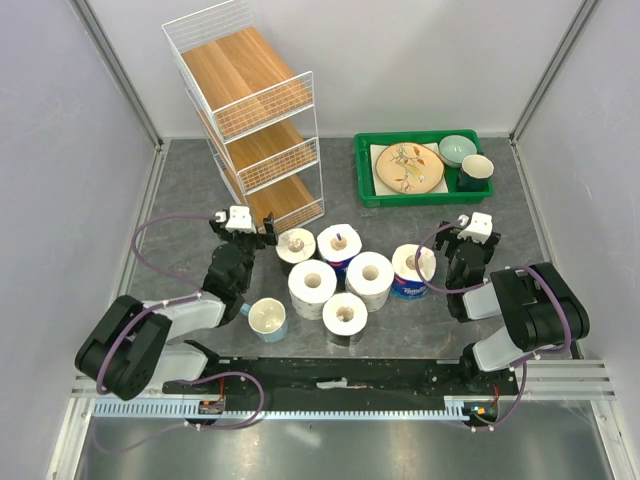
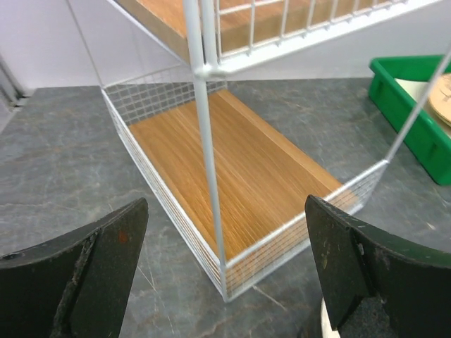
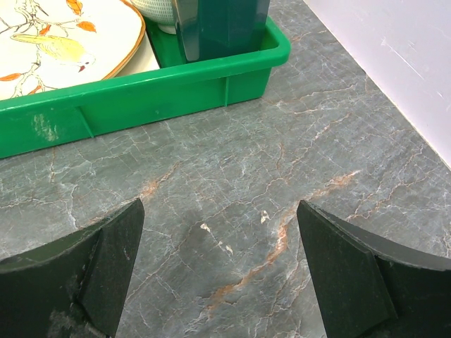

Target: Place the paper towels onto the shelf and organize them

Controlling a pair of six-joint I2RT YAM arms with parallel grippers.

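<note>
Grey table (image 1: 400, 225); paper towels (image 1: 312, 285) grouped, plain only overhead; left pincer (image 2: 225, 204) spread facing shelf (image 2: 239, 155), right pincer (image 3: 220, 208) spread.

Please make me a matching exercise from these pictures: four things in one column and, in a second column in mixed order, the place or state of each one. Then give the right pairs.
Column A
1. tall white wire shelf with wooden boards
2. green plastic tray
3. pale cup with a blue handle
4. left gripper

Column B
a. open, holding nothing
b. far right of the table, holding a painted plate
c. far left, none of the white paper rolls on it
d. beside the rolls, at their near left side

Pairs: 1-c, 2-b, 3-d, 4-a
</note>
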